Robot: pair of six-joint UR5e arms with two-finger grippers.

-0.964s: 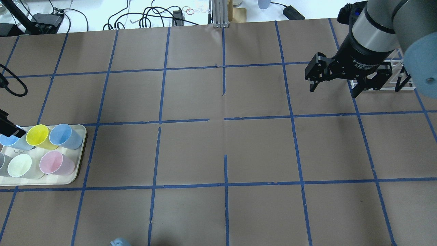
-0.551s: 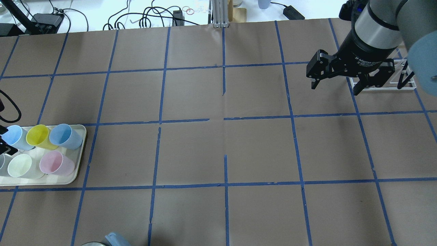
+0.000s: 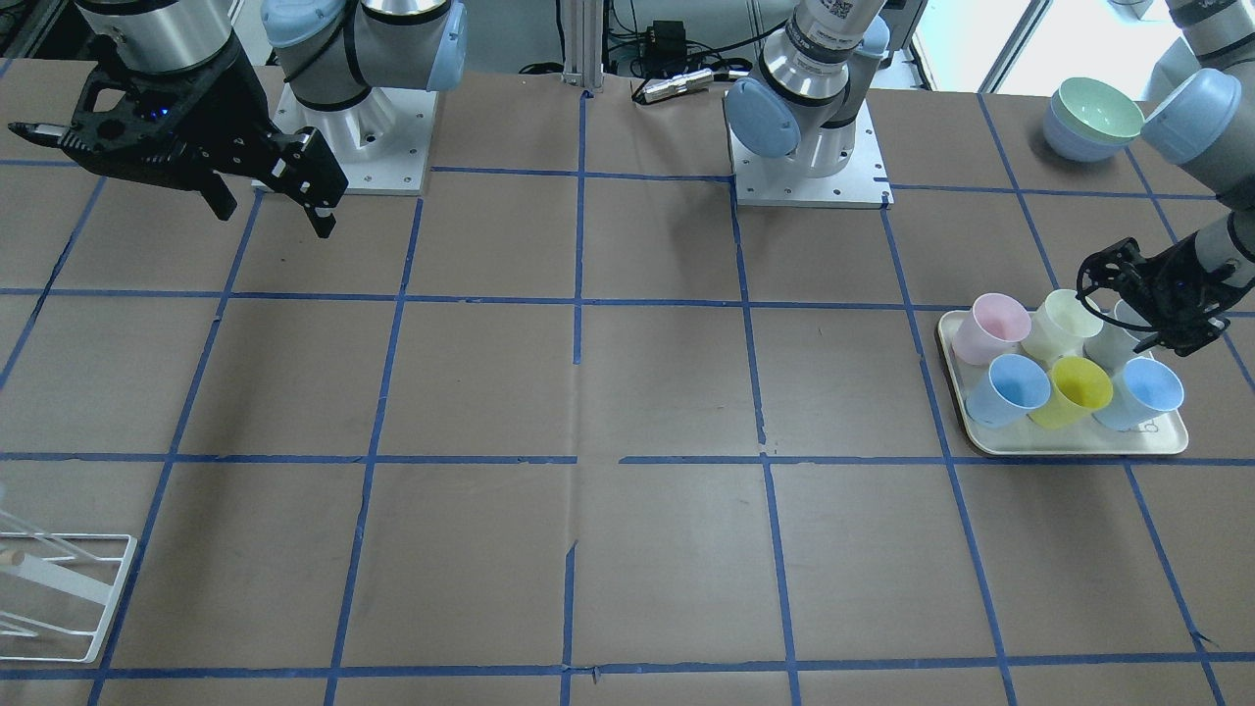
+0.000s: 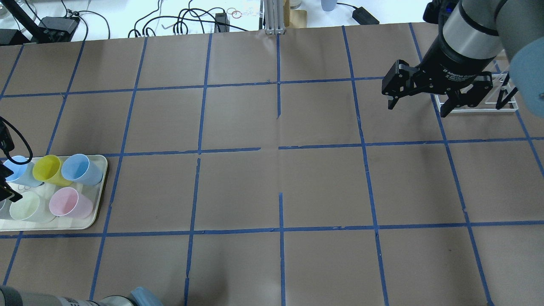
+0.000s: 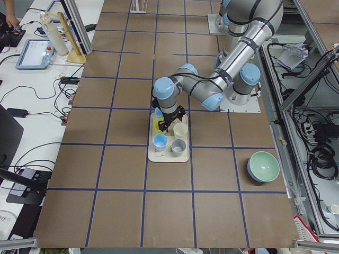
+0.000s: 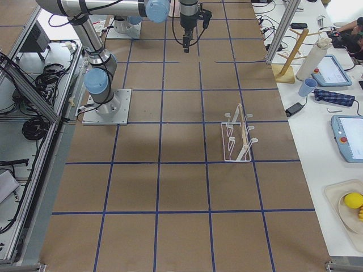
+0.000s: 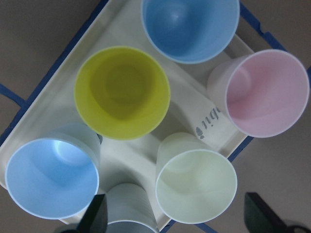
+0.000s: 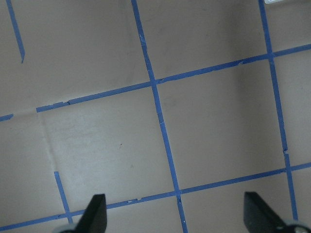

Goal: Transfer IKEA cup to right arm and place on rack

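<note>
The pale cream IKEA cup [image 7: 197, 187] stands upright on the cream tray [image 4: 100, 171], in the row nearest the robot; it also shows in the overhead view [image 4: 24, 205] and the front view [image 3: 1064, 324]. My left gripper [image 7: 175, 219] is open and empty above the tray, with the cream cup below and between its fingers; it is at the frame edge in the overhead view [image 4: 6, 183]. My right gripper [image 4: 417, 109] is open and empty above the table, well away from the white wire rack [image 4: 505, 106], which also shows in the right view [image 6: 238, 139].
On the tray stand two blue cups [image 4: 80, 169] [image 4: 17, 170], a yellow cup [image 4: 46, 168], a pink cup [image 4: 68, 203] and a grey cup [image 3: 1113, 343]. Stacked bowls [image 3: 1093, 118] sit near the left arm's base. Brown paper with a blue tape grid covers the table.
My left gripper has moved from over the far blue cup toward the near row, above the cream cup. My right gripper has hardly moved, still open.
</note>
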